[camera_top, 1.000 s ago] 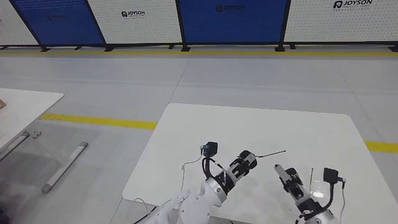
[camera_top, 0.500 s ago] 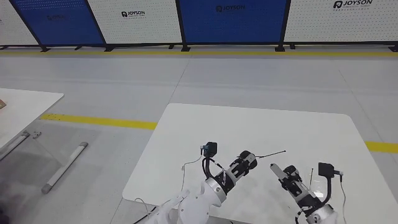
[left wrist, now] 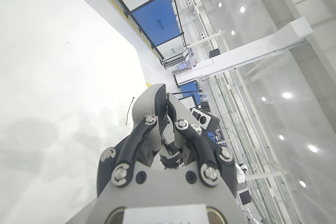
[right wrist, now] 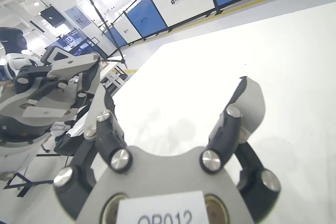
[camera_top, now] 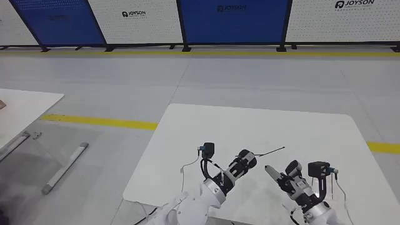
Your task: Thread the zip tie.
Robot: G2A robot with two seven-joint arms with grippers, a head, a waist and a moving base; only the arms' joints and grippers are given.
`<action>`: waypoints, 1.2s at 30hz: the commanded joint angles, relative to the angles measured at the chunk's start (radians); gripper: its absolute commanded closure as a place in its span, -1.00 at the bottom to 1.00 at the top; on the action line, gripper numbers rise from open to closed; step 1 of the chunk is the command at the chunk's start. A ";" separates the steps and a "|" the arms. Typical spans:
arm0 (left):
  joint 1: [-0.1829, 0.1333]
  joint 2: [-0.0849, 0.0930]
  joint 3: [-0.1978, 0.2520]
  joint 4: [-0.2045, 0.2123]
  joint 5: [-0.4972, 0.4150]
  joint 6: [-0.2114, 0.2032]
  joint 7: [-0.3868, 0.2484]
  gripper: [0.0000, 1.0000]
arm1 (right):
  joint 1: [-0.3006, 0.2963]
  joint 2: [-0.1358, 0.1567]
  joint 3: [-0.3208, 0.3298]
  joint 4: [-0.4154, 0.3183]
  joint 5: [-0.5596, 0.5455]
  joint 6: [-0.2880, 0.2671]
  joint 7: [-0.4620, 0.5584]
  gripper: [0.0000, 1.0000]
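1. Top view: the left gripper (camera_top: pixel 249 159) is over the near part of the white table (camera_top: pixel 250 122). Its fingers are pressed together on one end of the thin black zip tie (camera_top: pixel 270 152), which sticks out from the fingertips towards the table's right side. The right gripper (camera_top: pixel 273 174) is just beside it, nearer the robot, and apart from the tie.
2. Left wrist view: the left gripper (left wrist: pixel 166 101) has its two pads closed against each other with no gap between them. A thin black strip (left wrist: pixel 129 110) with a small head shows beside one finger against the table (left wrist: pixel 52 51). Its near end is clear of that finger, and I cannot tell whether it is the held tie.
3. Right wrist view: the right gripper (right wrist: pixel 178 93) is spread wide over the table (right wrist: pixel 236 46) with nothing between its fingers. Farther off, the left gripper (right wrist: pixel 95 63) is closed. The zip tie (right wrist: pixel 102 22) rises at a slant by its fingertips, with the head at the upper end.
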 commanded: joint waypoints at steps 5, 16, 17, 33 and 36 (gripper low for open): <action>-0.006 -0.002 0.004 0.001 -0.022 -0.012 -0.018 1.00 | 0.010 0.000 -0.011 0.019 -0.089 0.026 -0.024 -1.00; -0.013 -0.005 0.008 -0.004 -0.073 -0.008 -0.062 1.00 | 0.036 -0.001 -0.040 0.066 -0.145 0.002 -0.051 -1.00; -0.013 -0.005 0.008 -0.004 -0.073 -0.008 -0.062 1.00 | 0.036 -0.001 -0.040 0.066 -0.145 0.002 -0.051 -1.00; -0.028 -0.016 0.009 0.032 -0.222 -0.054 -0.084 1.00 | 0.038 -0.002 -0.045 0.067 -0.199 -0.009 -0.154 -1.00; -0.034 -0.018 0.016 0.040 -0.225 -0.054 -0.079 1.00 | 0.032 -0.005 -0.050 0.065 -0.242 0.030 -0.205 -0.98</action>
